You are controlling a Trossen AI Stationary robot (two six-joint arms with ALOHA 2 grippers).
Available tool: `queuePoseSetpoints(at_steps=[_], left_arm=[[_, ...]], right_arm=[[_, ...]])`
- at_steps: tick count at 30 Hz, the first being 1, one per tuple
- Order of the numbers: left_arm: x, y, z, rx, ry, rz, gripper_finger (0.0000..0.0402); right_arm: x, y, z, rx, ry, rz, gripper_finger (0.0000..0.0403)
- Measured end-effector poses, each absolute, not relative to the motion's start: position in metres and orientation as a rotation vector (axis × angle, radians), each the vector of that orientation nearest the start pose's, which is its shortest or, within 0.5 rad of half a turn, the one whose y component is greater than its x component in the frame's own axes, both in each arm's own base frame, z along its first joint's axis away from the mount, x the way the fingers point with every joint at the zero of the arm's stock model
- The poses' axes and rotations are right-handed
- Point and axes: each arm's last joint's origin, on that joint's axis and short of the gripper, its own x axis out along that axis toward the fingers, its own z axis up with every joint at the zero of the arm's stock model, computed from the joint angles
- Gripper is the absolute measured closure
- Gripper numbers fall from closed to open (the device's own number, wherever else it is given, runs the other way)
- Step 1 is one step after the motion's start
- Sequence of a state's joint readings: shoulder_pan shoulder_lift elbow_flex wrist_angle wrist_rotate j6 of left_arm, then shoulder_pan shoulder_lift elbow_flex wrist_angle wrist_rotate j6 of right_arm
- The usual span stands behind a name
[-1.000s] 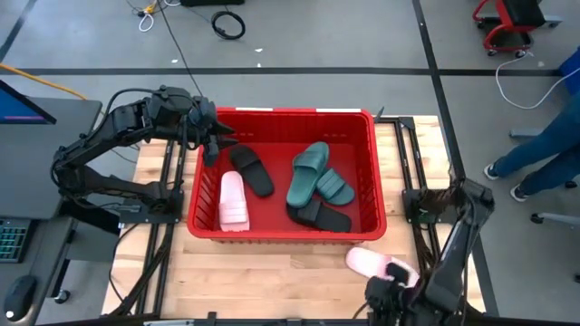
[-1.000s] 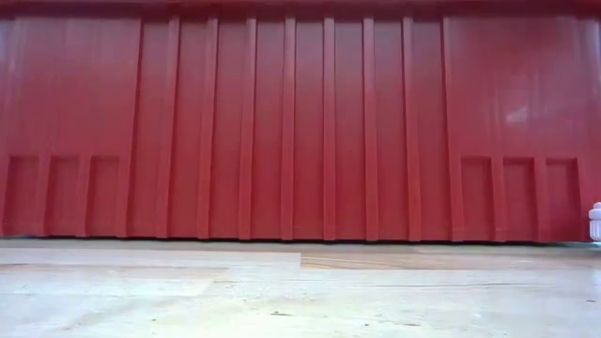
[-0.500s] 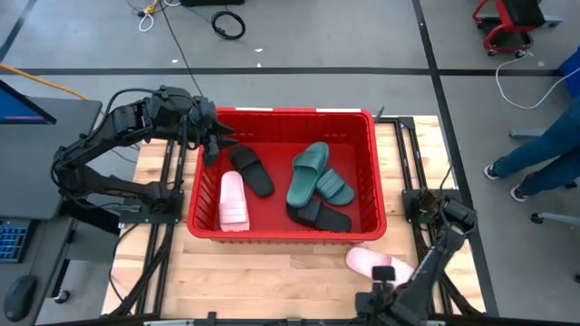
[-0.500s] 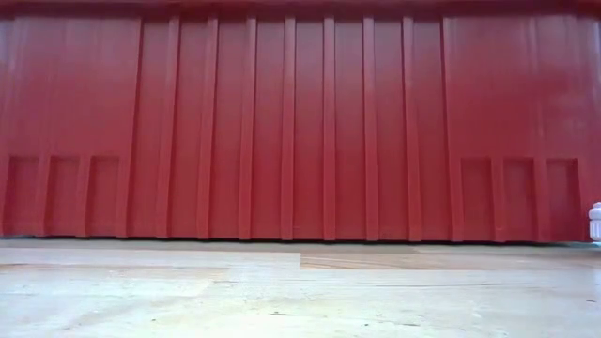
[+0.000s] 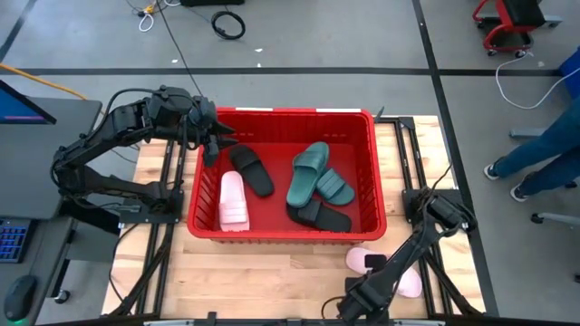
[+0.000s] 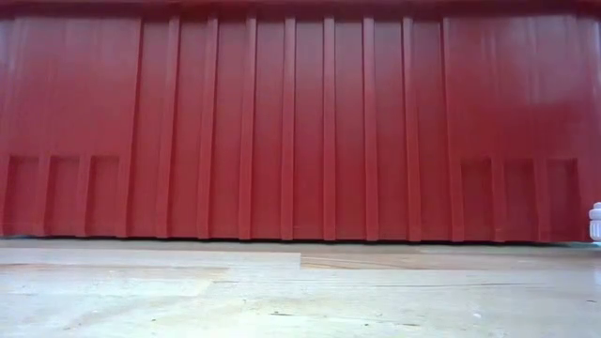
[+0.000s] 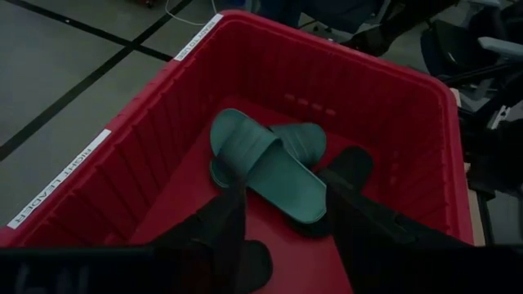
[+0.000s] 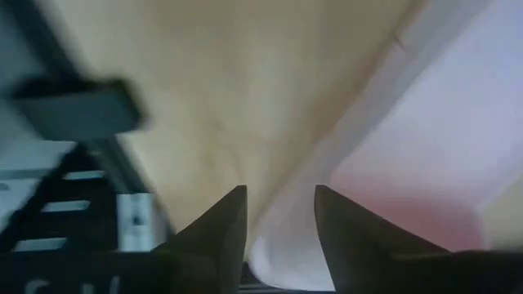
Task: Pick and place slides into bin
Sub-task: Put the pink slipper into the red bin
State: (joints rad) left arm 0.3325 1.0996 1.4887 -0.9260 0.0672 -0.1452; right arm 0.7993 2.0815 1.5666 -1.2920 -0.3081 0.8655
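Observation:
The red bin (image 5: 376,181) stands mid-table and fills the low view (image 6: 300,122). In it lie a pale pink slide (image 5: 234,201), two black slides (image 5: 251,170) (image 5: 319,215) and two dark green slides (image 5: 308,174) (image 5: 333,186). The second pink slide (image 5: 370,263) lies flat on the wood in front of the bin's near right corner, partly under my right arm. My right gripper (image 5: 349,310) (image 8: 278,216) is open and low at the near edge, with the slide (image 8: 458,122) close before it. My left gripper (image 5: 210,145) (image 7: 282,224) is open and empty over the bin's far left corner. My right gripper stands open with the pink slide's pale edge (image 8: 282,245) showing between its two fingers, just above the wood. I cannot tell whether a finger touches it. The slide lies flat on the table.
Black frame rails (image 5: 412,181) run along both sides of the wooden top. A person's legs in blue (image 5: 544,145) stand on the floor to the right. Bare wood (image 5: 263,272) lies in front of the bin.
My right arm has swung out low across the pink slide, and its gripper has come down toward the table. The slide has stayed where it was.

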Motion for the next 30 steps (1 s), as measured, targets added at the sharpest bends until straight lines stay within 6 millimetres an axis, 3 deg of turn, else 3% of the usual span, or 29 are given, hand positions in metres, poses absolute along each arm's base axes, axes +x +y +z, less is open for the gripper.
queuePoseSetpoints(at_steps=[8,15,20,25,30], left_arm=[[0.177,0.059,0.437,-0.248,0.522,0.297,0.0227],[0.176,0.059,0.434,-0.252,0.549,0.298,0.0225],[0.176,0.059,0.435,-0.252,0.548,0.298,0.0229],[0.176,0.059,0.434,-0.252,0.548,0.298,0.0225],[0.175,0.058,0.434,-0.255,0.548,0.298,0.0225]], right_arm=[[0.24,0.249,0.147,0.056,2.084,-0.095,0.0252],[0.23,0.243,0.136,0.11,2.189,-0.076,0.0254],[0.229,0.244,0.137,0.121,2.196,-0.074,0.0294],[0.23,0.248,0.159,0.156,2.164,-0.027,0.0384],[0.231,0.249,0.215,0.336,2.016,-0.019,0.0382]])
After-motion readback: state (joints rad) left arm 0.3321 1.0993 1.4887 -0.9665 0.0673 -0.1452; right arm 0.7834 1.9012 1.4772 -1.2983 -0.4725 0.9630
